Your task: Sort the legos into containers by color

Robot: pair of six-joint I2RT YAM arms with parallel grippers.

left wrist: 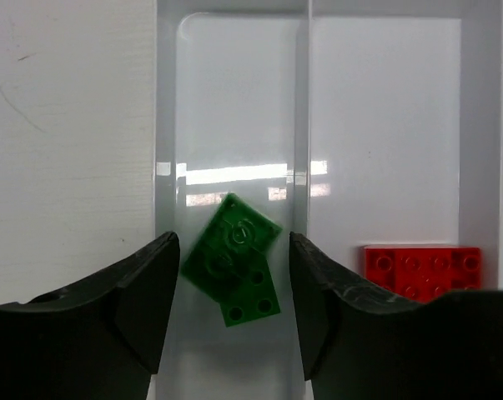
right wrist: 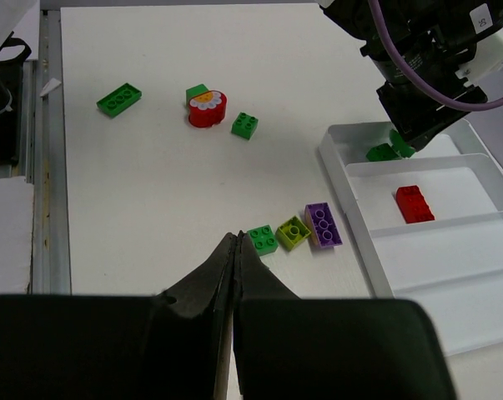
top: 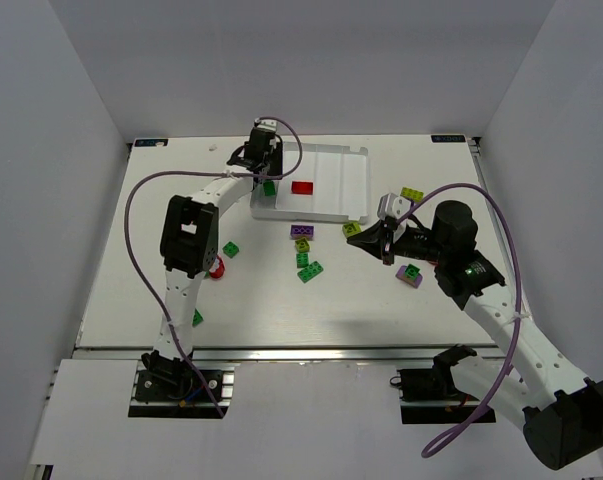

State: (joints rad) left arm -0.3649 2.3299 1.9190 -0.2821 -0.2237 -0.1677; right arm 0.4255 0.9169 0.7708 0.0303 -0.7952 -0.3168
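Left gripper (left wrist: 233,246) hangs open wide astride the small green studded plastic brick (left wrist: 234,275) lying askew in the leftmost compartment (left wrist: 234,108) of the flat white plastic tray (left wrist: 302,100), a light, rigid, slick piece I'd pinch squarely across its flat side walls.

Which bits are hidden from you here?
Top view: the left arm covers part of the red round piece.
Left wrist view: a finger hides part of the red brick's bottom edge.
Right wrist view: the left arm covers part of the green brick.
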